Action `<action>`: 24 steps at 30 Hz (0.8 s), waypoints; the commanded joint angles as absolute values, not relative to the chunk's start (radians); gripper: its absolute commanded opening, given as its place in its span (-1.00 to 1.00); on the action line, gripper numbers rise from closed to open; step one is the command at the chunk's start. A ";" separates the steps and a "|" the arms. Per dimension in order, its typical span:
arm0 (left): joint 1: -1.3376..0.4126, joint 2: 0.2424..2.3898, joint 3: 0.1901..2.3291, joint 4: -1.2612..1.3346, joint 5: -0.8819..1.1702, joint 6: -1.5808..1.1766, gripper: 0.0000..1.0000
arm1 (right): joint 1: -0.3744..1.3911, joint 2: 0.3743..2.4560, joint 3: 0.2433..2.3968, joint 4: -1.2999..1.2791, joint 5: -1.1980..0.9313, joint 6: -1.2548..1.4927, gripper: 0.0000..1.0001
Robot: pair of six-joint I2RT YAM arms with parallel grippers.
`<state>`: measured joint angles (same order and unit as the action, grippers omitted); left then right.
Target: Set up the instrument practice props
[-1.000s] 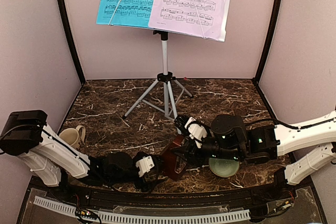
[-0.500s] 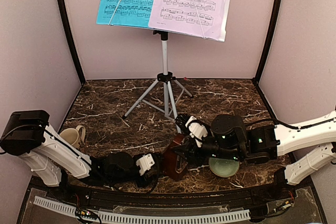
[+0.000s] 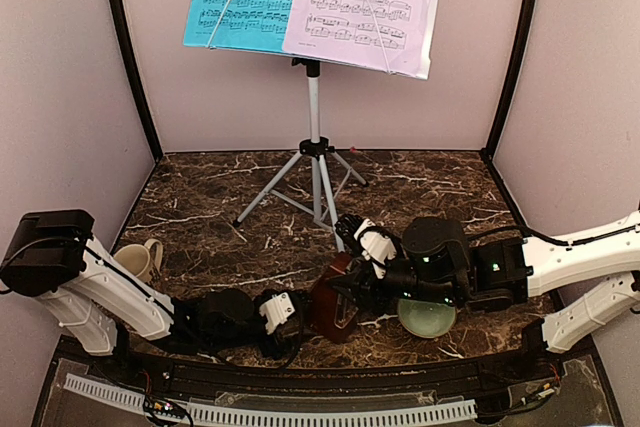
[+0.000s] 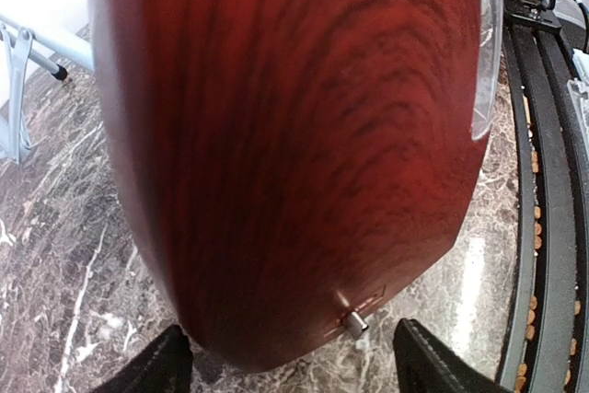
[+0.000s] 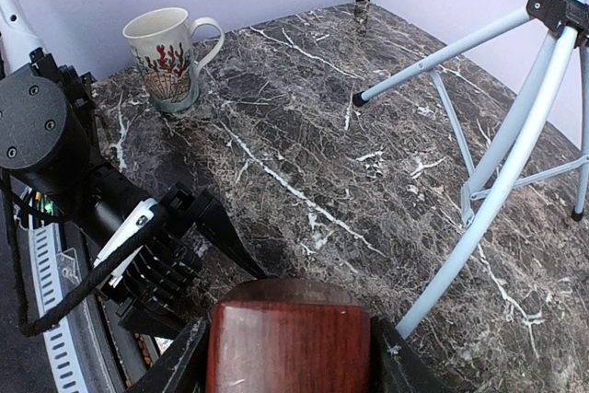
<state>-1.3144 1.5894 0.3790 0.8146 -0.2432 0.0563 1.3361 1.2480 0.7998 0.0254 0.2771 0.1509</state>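
**Left arm edges up to the metronome**

Since a second ago the left gripper has crept closer. Its jaws stand apart, straddling the case without pinching it. The right gripper clamps the case at the tabletop's 6 o'clock, with the stand off at 12. It looks a stiff, glossy wooden shell, likely slick, tapered and fairly weighty. Best hold: low on the flat sides, away from the little pin and clear cover.

The metronome overfills the left wrist view, its top cut off; the right arm hides part of the bowl.
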 commanded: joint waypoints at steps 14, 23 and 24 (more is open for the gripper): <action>-1.307 1.607 0.425 0.816 -0.307 0.009 0.39 | 1.333 1.232 0.812 0.208 0.298 0.240 -0.74; -1.266 1.588 0.409 0.788 -0.285 0.021 -0.06 | 1.333 1.235 0.804 0.230 0.295 0.255 -0.75; -1.259 1.580 0.405 0.791 -0.281 0.021 -0.11 | 1.333 1.237 0.805 0.233 0.293 0.259 -0.75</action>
<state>-1.2861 1.6047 0.4068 0.8116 -0.2962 0.0147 1.3277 1.2491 0.7937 0.0383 0.3290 0.2356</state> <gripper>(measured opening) 0.484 0.511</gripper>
